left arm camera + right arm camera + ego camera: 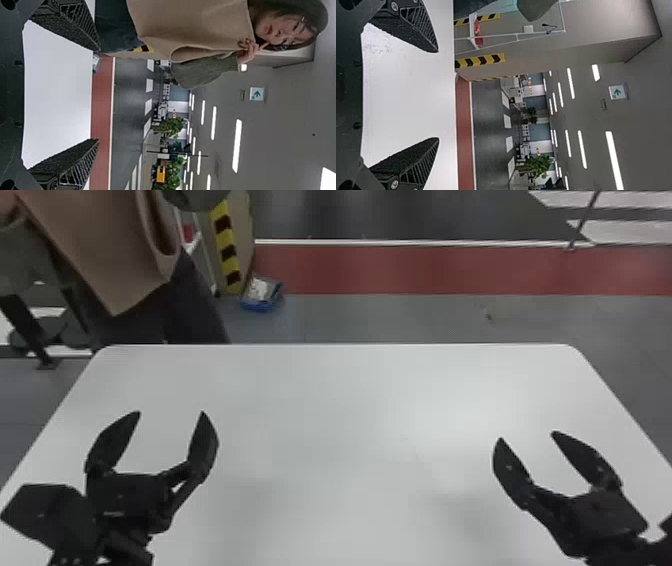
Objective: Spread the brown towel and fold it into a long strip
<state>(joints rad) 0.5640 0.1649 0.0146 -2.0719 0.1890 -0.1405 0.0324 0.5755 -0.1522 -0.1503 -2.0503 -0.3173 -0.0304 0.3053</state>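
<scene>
We see what looks like the brown towel (95, 250), most likely not a garment, hanging in front of a person beyond the far left corner of the white counter (350, 390). Its lower part narrows to a drooping corner, with a loose curved fold beside it, while the rest is cut off by the head view's upper edge. In the left wrist view we make out more of it, with the person's hand (249, 50) at its upper edge, below the chin, and a dark green sleeve (202, 71) partly behind the cloth. Another part of the towel is cut off there by the picture's border.

Our left claw (171, 412) is over the left part of the counter, its two fingers spread well apart. Our right claw (527, 435) is over the right part, spread as well, fingertips apart. Both arms are cut off by the head view's edges, and the counter's near edge lies out of our sight.

On the floor past the counter we find a blue bin (259, 308), its pale contents too blurred for us to name. In the right wrist view, a dark greenish shape (536, 8) is cut off by the border
</scene>
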